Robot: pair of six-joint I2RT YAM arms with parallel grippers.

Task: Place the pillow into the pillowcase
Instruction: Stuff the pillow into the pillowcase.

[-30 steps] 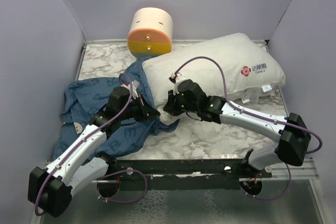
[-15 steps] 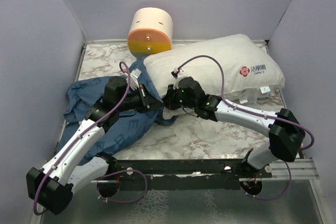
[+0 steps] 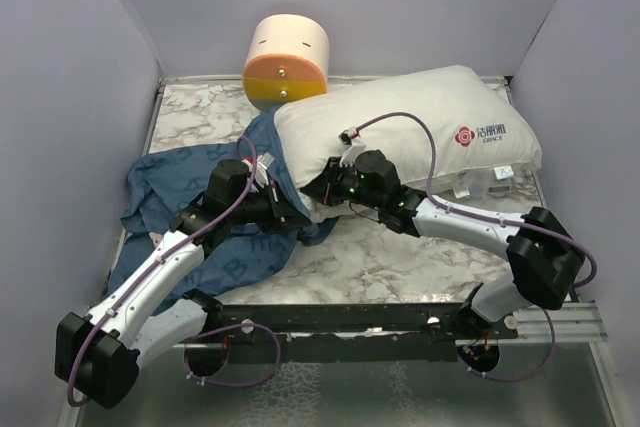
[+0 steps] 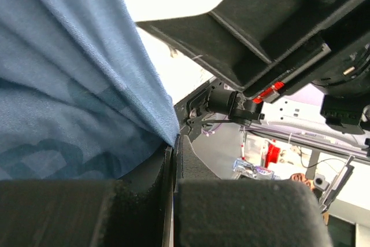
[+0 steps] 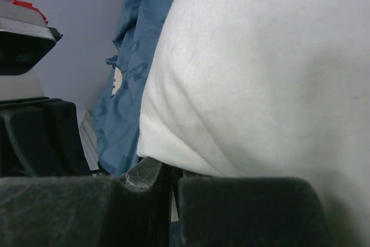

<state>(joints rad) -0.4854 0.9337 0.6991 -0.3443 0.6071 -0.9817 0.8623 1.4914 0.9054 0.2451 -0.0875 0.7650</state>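
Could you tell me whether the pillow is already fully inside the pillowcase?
No, most of the pillow lies bare in the top view, with the pillowcase bunched at one end of it.

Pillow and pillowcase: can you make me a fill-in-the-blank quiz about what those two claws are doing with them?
The left gripper is shut on the pillowcase, whose cloth is ____.
The right gripper pinches the pillow, whose fabric is ____.
The pillow's red logo sits toward the robot's ____ side.
Most of the pillow lies ____ the pillowcase.
Missing words: blue; white; right; outside.
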